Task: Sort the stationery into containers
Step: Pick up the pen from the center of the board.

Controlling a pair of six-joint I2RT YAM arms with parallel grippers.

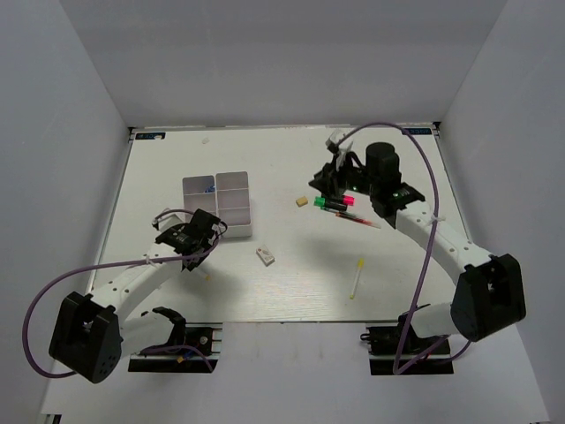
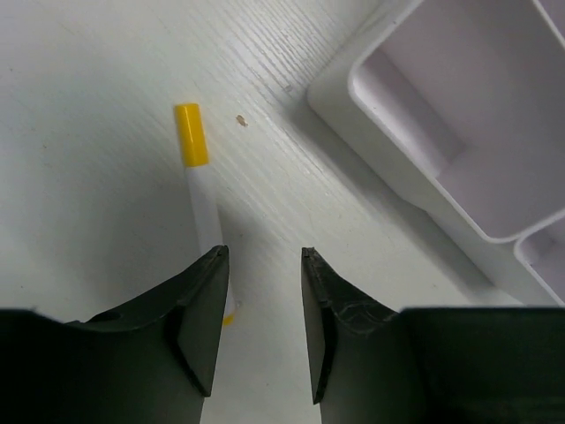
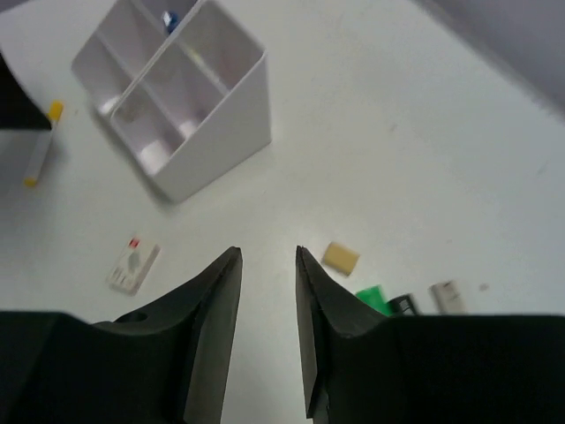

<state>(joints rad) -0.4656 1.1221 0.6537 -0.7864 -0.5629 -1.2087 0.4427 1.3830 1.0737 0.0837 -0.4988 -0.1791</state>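
Note:
The pale compartment tray [image 1: 221, 201] stands left of centre, with a small blue item [image 3: 169, 18] in a far compartment. My left gripper [image 1: 205, 228] is open and empty just beside the tray's near corner [image 2: 424, 115]. A white pen with a yellow cap [image 2: 196, 168] lies on the table just left of its left finger. My right gripper [image 1: 328, 184] is open and empty, hovering above a beige eraser [image 1: 302, 201], a green-ended highlighter [image 1: 321, 203], a pink-ended highlighter [image 1: 347, 200] and a thin red pen [image 1: 360, 219]. In the right wrist view the beige eraser [image 3: 341, 258] lies just right of its fingertips [image 3: 267, 252].
An eraser in a red and white sleeve [image 1: 265, 256] lies at the centre. Another white and yellow pen [image 1: 356, 277] lies front right. A small whitish eraser [image 3: 446, 296] sits beside the highlighters. White walls close in the table on three sides.

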